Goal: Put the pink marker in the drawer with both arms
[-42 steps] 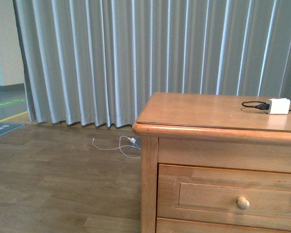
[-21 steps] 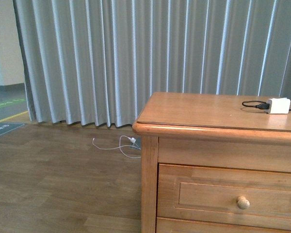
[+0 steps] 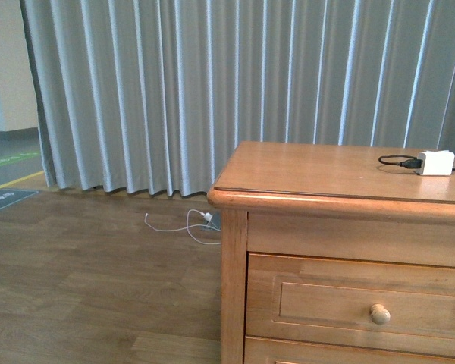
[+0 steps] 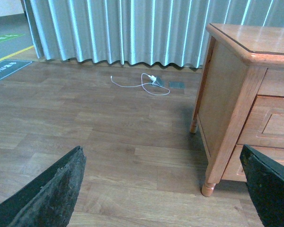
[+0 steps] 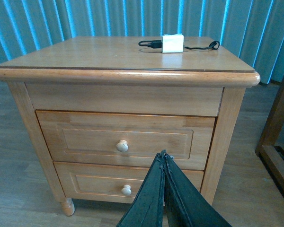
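— While the right gripper (image 5: 164, 157) is pinched shut, empty, and the left gripper (image 4: 161, 150) gapes wide, what has changed?
— Only the front view, nudged slightly. The drawer (image 5: 85, 137) ahead of the right gripper is still closed, and the pink marker is nowhere visible.

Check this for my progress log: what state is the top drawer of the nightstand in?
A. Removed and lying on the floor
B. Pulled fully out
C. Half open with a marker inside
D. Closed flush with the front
D: in the right wrist view the drawer sits flush in the nightstand, with its knob untouched and the right gripper shut, short of it.
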